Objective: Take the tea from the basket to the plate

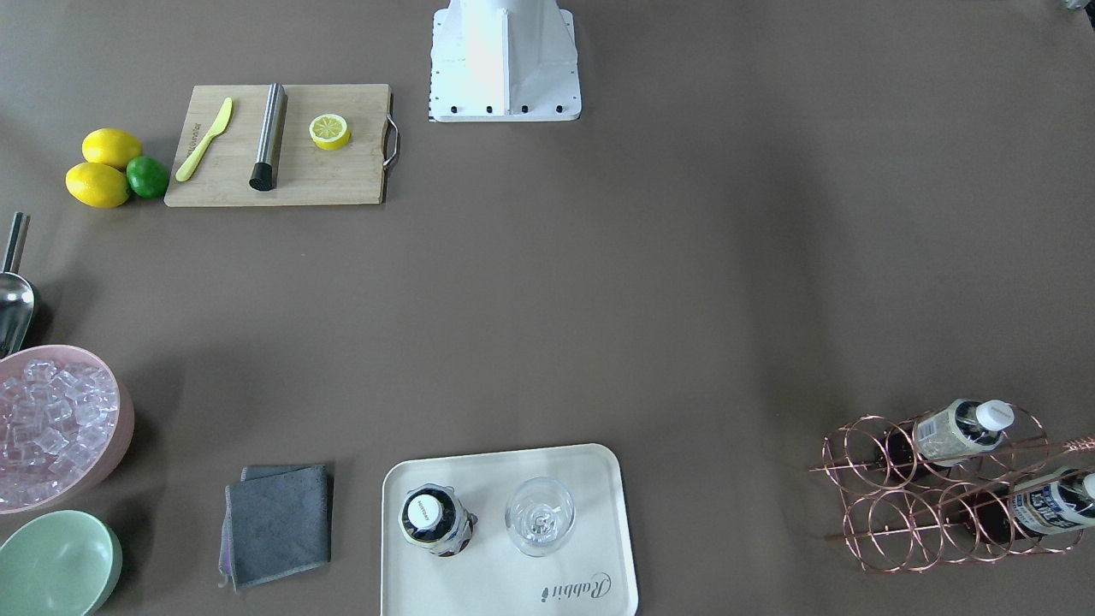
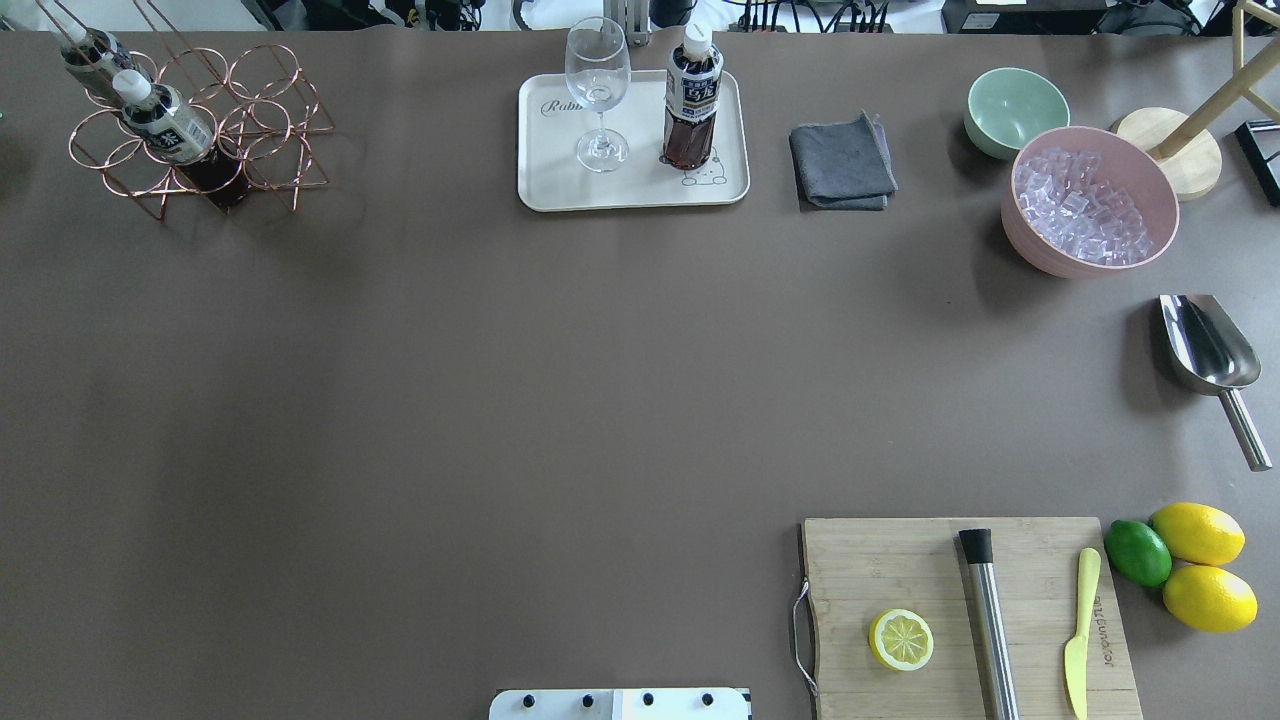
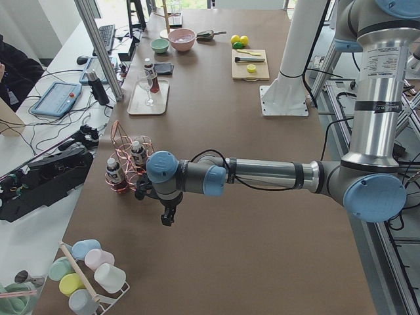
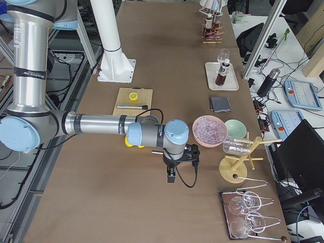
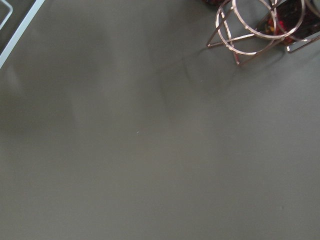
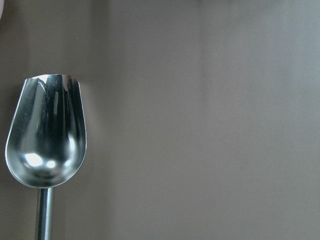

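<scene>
Tea (image 1: 958, 432) lies tilted in a basket (image 1: 881, 492) cell, well apart from the plate (image 1: 599, 513). Left gripper (image 3: 167, 220) hangs just beside the basket. Its fingers show only from the side, so I can't tell their opening; same for the right gripper (image 4: 171, 177). I'd grip below the cap and pull along the cell axis, clear of the blue-label bottle (image 1: 1048, 505). Left wrist view catches only rings and the bottles' dark lower ends; front view shows both labels.

The tea (image 1: 956, 433), a small bottle of dark brown liquid with a white cap and pale beige label, lies tilted in one ring cell of the rose-gold wire basket (image 1: 908, 512), well apart from the cream-white rectangular plate (image 1: 479, 583).
</scene>
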{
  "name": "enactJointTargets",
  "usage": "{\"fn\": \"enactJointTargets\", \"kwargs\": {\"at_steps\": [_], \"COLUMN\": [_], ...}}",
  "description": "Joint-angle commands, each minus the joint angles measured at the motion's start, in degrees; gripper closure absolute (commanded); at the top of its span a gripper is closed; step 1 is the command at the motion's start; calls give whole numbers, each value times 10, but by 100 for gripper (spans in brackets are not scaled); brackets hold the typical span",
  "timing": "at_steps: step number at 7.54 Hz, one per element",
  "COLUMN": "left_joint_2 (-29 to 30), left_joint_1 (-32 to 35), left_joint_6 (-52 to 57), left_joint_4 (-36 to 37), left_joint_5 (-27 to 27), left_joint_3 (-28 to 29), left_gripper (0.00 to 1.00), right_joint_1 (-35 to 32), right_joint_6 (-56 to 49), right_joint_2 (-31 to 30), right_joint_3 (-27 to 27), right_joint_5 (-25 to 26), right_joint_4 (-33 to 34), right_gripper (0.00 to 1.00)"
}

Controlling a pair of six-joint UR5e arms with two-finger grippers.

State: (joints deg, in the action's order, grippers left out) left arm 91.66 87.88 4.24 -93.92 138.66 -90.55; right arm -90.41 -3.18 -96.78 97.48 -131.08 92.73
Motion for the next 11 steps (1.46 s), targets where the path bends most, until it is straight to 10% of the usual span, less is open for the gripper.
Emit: {"fn": "enactJointTargets", "kwargs": {"at_steps": [1,3,11], "left_joint_2": [-52,-46,-31], "left_joint_1": [13,31,31], "left_joint_6": [2,62,60], "left_joint_4": [84,182,182], "left_joint_5": [-30,-35,-70], "left_joint_3": [-69,-94,-89], "left_gripper": [2,2,2], "right_joint_1": [0,0,0], "right_joint_6": [1,7,10], "right_joint_2": [0,-1,-2], "right_joint_3": [1,0,-4], "right_joint_5": [4,1,-1], "right_joint_4": [1,2,7], "right_gripper": [0,0,0]}}
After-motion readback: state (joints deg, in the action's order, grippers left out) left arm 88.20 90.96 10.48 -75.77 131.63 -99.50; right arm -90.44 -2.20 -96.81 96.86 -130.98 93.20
